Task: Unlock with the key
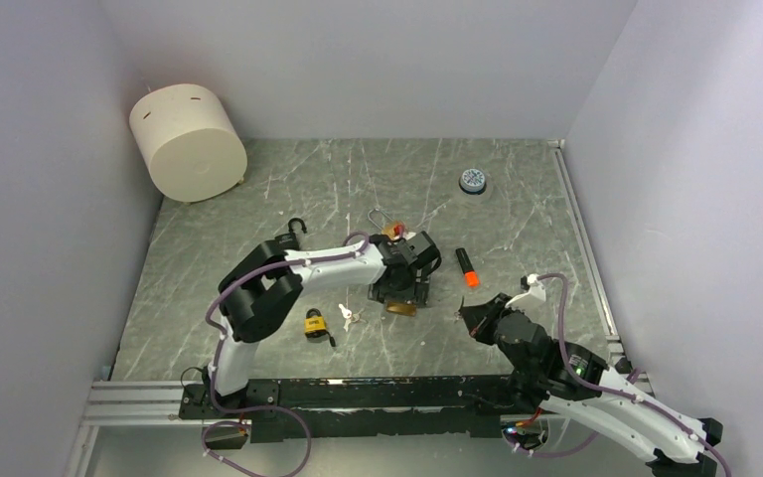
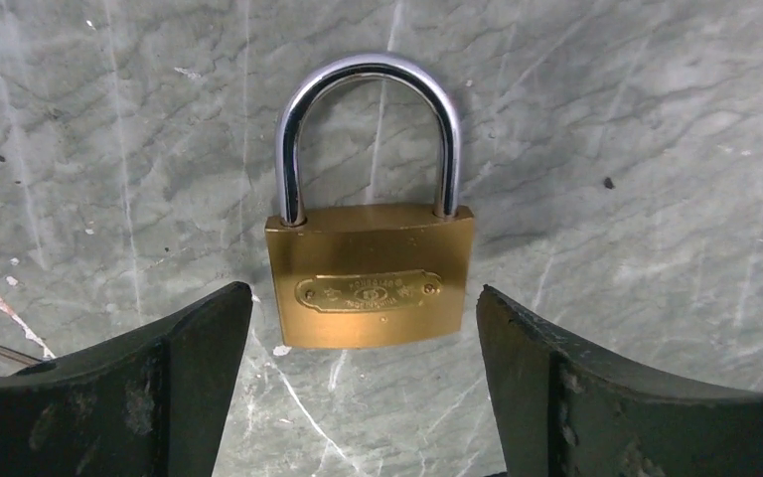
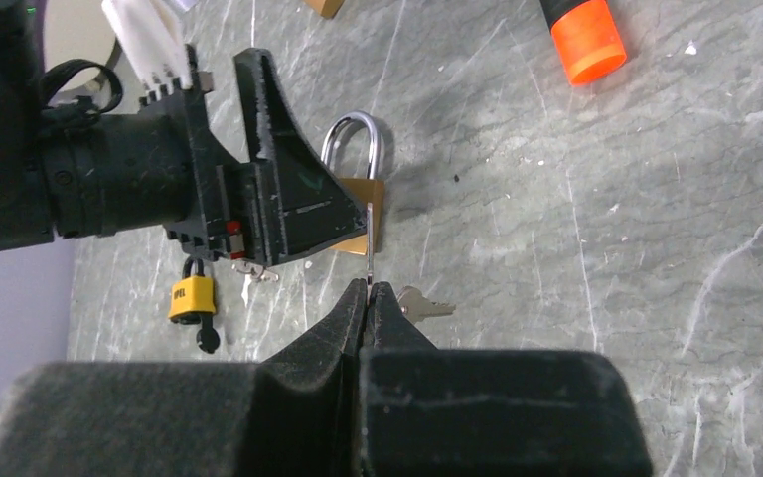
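Observation:
A brass padlock with a closed steel shackle lies flat on the grey marble table. My left gripper is open and hangs over it, one finger on either side of the body's lower end, apart from it. In the top view the padlock sits just below the left gripper. My right gripper is shut on a thin silver key seen edge-on, its blade off to the right of the padlock. A second key sticks out beside the right fingertips.
A yellow padlock with a black key lies left of the brass one, loose silver keys beside it. An orange-capped marker, another padlock, a black hook, a round tin and a cream cylinder lie farther back.

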Tool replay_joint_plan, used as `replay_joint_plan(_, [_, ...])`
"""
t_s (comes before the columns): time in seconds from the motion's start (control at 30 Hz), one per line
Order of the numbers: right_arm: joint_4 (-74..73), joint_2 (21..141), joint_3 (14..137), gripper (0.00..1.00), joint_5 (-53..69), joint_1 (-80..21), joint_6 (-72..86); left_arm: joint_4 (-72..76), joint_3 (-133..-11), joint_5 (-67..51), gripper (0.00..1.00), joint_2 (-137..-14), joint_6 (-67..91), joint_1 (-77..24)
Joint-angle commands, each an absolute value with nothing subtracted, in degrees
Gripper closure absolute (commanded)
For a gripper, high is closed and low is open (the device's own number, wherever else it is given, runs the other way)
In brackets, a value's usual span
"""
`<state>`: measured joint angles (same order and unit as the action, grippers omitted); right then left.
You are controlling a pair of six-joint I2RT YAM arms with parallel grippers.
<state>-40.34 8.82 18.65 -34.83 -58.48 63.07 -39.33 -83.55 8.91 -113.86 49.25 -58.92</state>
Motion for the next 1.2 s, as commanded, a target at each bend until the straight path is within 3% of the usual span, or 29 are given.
replay_joint_plan(0.0, [-36.6, 9.2, 18.3, 1.00, -33.1, -58.4, 61.4, -41.6, -87.2, 8.3, 0.13, -117.3, 49.9, -59.1])
replay_joint_plan(0.17, [-36.3, 10.6, 19.0, 1.00, -32.5, -58.5, 61.2, -43.4, -88.3, 9.9, 0.21, -119.5, 51.3, -59.1])
replay_joint_plan(0.3, [-35.2, 10.6, 19.0, 1.00, -31.4, -58.5, 60.3, -45.4, -89.4, 11.4, 0.42, -120.8, 51.6, -59.1])
replay_joint_plan(0.37, [-34.8, 10.5, 19.1, 1.00, -31.1, -58.5, 59.8, -46.9, -90.4, 11.8, 0.45, -122.1, 51.5, -59.1])
replay_joint_plan(0.53, [-34.4, 10.9, 19.6, 1.00, -31.1, -58.5, 59.4, -51.1, -92.5, 13.7, 0.29, -124.6, 52.1, -59.2])
replay_joint_plan(0.83, [-32.6, 12.6, 19.4, 1.00, -30.9, -58.5, 59.5, -53.9, -92.7, 15.3, 0.32, -128.1, 52.4, -59.5])
replay_joint_plan(1.17, [-31.5, 13.6, 19.5, 1.00, -30.7, -58.4, 58.8, -56.8, -94.2, 17.8, 0.17, -131.4, 53.5, -59.5])
